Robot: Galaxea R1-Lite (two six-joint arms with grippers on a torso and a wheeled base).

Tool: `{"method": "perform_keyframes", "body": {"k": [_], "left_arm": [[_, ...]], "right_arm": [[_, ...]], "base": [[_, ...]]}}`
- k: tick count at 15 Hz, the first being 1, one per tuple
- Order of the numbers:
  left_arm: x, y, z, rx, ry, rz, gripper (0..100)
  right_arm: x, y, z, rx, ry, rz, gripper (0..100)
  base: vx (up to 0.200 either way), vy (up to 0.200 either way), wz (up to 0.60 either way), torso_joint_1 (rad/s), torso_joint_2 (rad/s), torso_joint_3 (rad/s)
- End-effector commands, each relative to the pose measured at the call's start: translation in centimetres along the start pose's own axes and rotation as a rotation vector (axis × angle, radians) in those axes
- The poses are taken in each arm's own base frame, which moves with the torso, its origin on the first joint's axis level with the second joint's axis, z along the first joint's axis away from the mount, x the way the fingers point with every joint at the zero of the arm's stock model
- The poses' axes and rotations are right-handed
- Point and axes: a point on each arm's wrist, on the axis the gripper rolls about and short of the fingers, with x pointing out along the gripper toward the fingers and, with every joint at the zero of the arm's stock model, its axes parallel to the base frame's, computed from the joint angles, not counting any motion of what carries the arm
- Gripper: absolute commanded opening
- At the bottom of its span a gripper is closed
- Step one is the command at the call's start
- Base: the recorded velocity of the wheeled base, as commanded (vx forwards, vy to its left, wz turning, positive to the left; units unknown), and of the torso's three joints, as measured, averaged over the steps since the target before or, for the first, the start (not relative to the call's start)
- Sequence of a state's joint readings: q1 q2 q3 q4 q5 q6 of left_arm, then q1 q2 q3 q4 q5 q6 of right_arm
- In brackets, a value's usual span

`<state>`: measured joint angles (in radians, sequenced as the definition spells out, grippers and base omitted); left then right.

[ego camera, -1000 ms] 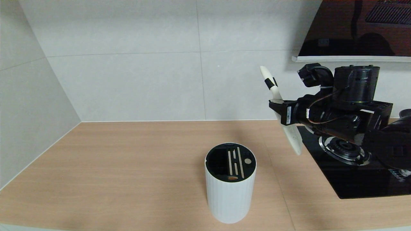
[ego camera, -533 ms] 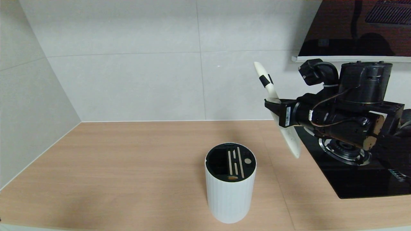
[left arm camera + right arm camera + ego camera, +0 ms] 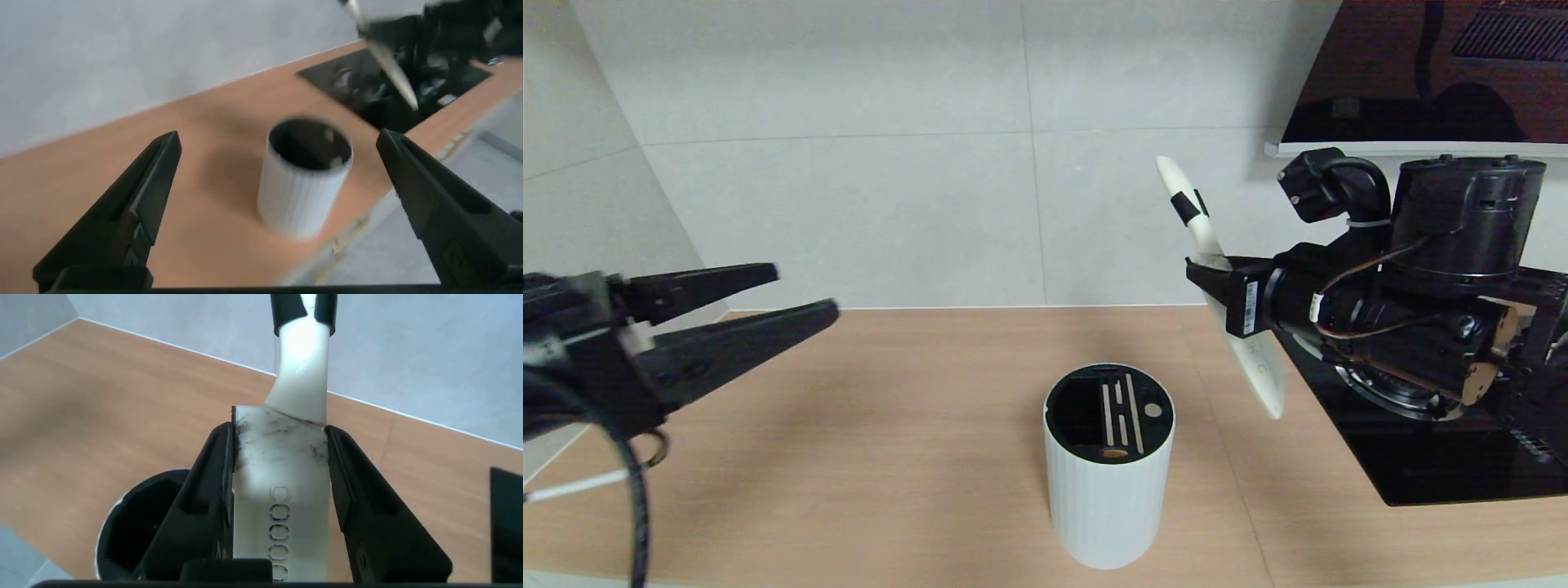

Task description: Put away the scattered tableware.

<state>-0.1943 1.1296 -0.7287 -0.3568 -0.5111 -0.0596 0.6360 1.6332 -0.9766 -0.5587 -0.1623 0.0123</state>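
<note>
Over on the left, the left gripper (image 3: 805, 290) hangs above the wooden worktop (image 3: 890, 392) with its two black fingers spread wide and nothing between them. The left wrist view has the same gripper (image 3: 278, 143) splayed wide.

In the middle stands a white ribbed holder (image 3: 1109, 482), upright near the front edge, its black slotted top open to the head camera.

To the right of that, the right gripper (image 3: 1217, 282) is clamped on a white knife (image 3: 1262, 367) with a black band on the handle. The knife is tilted in mid-air, handle up, blade down, beside the holder and not in it. A black hob (image 3: 1421, 465) sits at the far right.
</note>
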Motion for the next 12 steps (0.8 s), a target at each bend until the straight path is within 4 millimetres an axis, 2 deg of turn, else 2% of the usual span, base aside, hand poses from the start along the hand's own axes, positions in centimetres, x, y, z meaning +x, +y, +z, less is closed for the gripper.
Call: {"method": "perform_keyframes", "body": {"k": [1, 4, 7, 9, 12], "left_arm": [[5.6, 1.1, -3.7, -0.128, 0.108, -0.072, 100], [6.7, 0.8, -4.1, -0.204, 0.063, -0.107, 100], [8.0, -0.5, -3.3, -0.392, 0.048, -0.187, 100], [9.3, -1.4, -3.7, -0.485, 0.075, -0.235, 100], [10.9, -1.9, -4.3, -0.555, 0.029, -0.278, 100]], "right_arm": [[-0.2, 1.0, -0.2, -0.004, 0.005, 0.028, 0], [-0.2, 1.8, -0.5, -0.008, 0.011, 0.052, 0], [-0.8, 3.2, -0.4, -0.006, 0.006, 0.090, 0], [-1.1, 4.8, -0.6, 0.016, 0.014, 0.137, 0], [-1.3, 6.8, -1.3, 0.019, 0.034, 0.157, 0]], "base": [[0.000, 0.000, 0.00, 0.000, 0.00, 0.000], [0.000, 0.000, 0.00, 0.000, 0.00, 0.000], [0.000, 0.000, 0.00, 0.000, 0.00, 0.000], [0.000, 0.000, 0.00, 0.000, 0.00, 0.000], [0.000, 0.000, 0.00, 0.000, 0.00, 0.000]]}}
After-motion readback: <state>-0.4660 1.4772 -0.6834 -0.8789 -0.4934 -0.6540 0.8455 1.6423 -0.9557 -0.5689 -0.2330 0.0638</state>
